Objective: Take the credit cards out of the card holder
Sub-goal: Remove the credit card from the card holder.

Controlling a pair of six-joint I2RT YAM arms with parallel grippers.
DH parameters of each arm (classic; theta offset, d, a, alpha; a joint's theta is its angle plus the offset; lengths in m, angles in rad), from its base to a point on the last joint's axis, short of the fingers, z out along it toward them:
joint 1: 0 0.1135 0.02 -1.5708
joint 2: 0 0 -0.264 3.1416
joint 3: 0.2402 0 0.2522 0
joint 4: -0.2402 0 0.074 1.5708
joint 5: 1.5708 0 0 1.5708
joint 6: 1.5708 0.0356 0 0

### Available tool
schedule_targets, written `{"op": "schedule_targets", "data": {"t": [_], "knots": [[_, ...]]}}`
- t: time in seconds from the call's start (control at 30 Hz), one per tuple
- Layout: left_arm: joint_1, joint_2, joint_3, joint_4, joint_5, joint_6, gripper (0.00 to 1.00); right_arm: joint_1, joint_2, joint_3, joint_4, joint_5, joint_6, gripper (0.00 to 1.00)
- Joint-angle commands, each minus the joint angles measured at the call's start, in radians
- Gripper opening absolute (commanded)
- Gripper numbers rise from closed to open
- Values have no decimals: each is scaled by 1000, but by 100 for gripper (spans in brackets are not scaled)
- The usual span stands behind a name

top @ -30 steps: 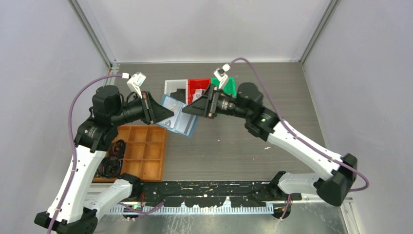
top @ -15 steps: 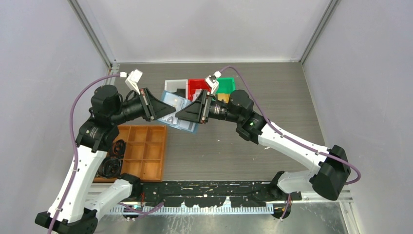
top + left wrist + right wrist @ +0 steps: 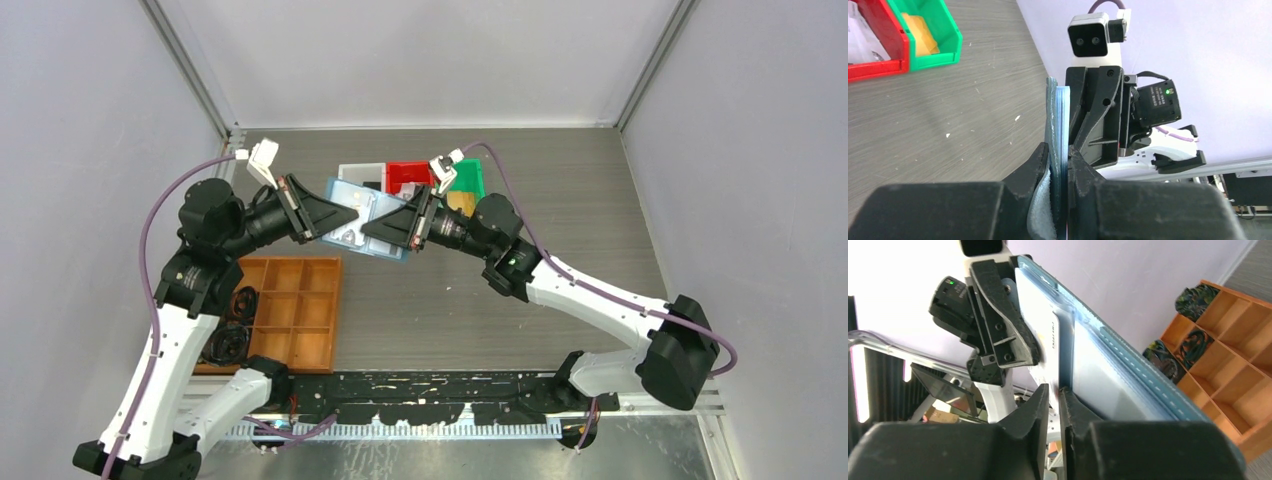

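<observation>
My left fingers (image 3: 1034, 167) clamp the light blue card holder (image 3: 365, 245), lifted above the surface (image 3: 580, 200) near its far edge; my right fingers (image 3: 1039, 401) are pinched narrowly on a white credit card (image 3: 1040, 325) in it.

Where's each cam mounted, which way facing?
Top external: above, behind the bases, looking down at the table; both arms, left fingers and right fingers meeting at the card holder.
Left wrist: past its own fingers, card holder edge-on, toward the right arm.
Right wrist: past its own fingers at the holder's inside, a credit card.
Shared: both wrist views show the opposite fingers.
</observation>
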State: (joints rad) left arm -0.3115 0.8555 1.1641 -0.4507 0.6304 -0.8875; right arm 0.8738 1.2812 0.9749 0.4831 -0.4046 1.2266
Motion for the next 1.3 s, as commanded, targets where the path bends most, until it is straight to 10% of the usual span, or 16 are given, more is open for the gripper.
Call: {"op": "schedule_targets", "data": {"t": [0.0, 0.17, 0.43, 1.0, 1.1, 1.27], "knots": [[-15, -22, -5, 151, 131, -141, 12, 13, 27, -10, 254, 100, 86, 19], [-15, -19, -17, 190, 168, -158, 18, 13, 40, -26, 288, 111, 118, 26], [-14, -9, -4, 189, 179, -152, 21, 12, 21, -65, 301, 126, 107, 1], [-11, 1, 21, 196, 168, -179, 12, 16, -99, -247, 324, 171, 68, 1], [-12, 0, 22, 190, 165, -173, 4, 19, -85, -225, 337, 167, 80, 26], [-9, -4, 23, 188, 170, -172, 0, 19, -51, -184, 382, 174, 113, 39]]}}
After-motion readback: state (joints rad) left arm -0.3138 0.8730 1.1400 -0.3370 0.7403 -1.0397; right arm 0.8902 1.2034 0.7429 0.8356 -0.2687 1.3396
